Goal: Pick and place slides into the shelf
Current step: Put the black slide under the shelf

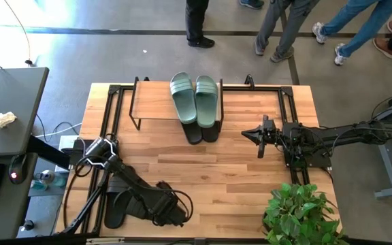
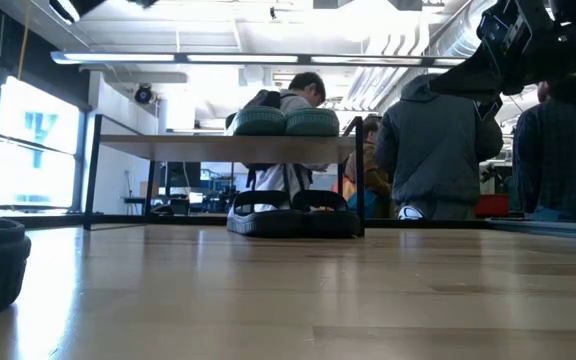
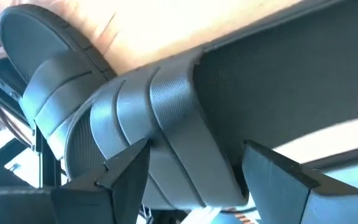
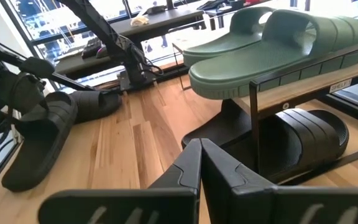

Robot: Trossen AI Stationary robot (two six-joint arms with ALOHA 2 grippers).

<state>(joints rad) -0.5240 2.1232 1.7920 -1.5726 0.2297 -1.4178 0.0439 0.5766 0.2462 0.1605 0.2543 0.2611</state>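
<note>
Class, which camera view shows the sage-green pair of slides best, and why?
The right wrist view: the sage-green pair is large at its upper right, lying on the shelf. The high view shows both from above, smaller; the low view only their heel ends; the left wrist view none.

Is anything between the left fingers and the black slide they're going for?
Nothing visible. The left gripper is open with its fingers on either side of the strap of a black slide at the table's near-left corner, with no object between.

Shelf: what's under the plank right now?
Under the shelf plank sits a black pair of slides, side by side at its right end, below the green pair on top. Their front halves are covered from above; the rest underneath looks bare.
</note>
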